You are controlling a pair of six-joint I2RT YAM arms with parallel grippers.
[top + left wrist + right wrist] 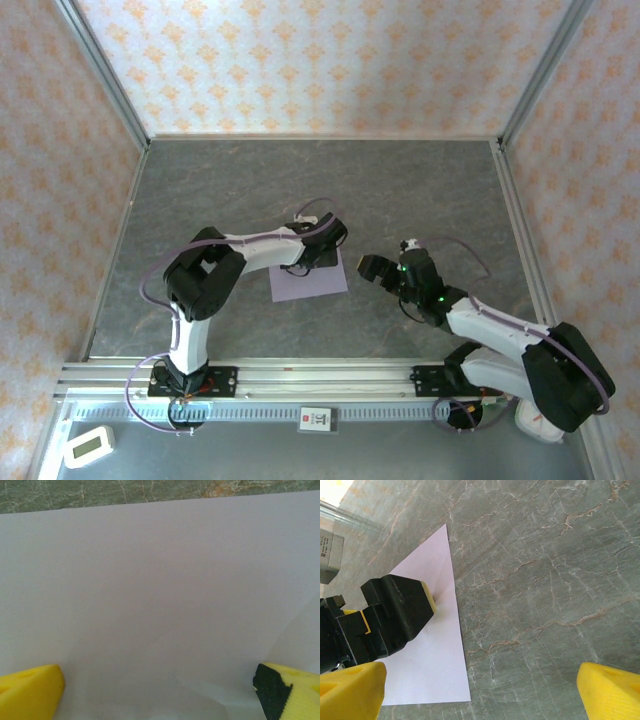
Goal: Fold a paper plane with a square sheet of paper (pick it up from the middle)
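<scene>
Yellow fingertips (30, 692) of the left pincer (159, 692) stood wide apart, released, low over the square sheet of paper (160, 580). The sheet lay flat on the grey surface (545, 580) beneath that pincer, not yet a plane. Such a pose probably suited pinching it up from the middle. The right pincer (480, 695), also released and empty, hovered just beside the sheet's edge, likely ready to help fold.

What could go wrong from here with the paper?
The left gripper hangs low over the flat square sheet of paper, jaws open; closing may wrinkle or push it, not pinch it. The right gripper is open over the table beside the sheet, so nothing pins it if it slides.
</scene>
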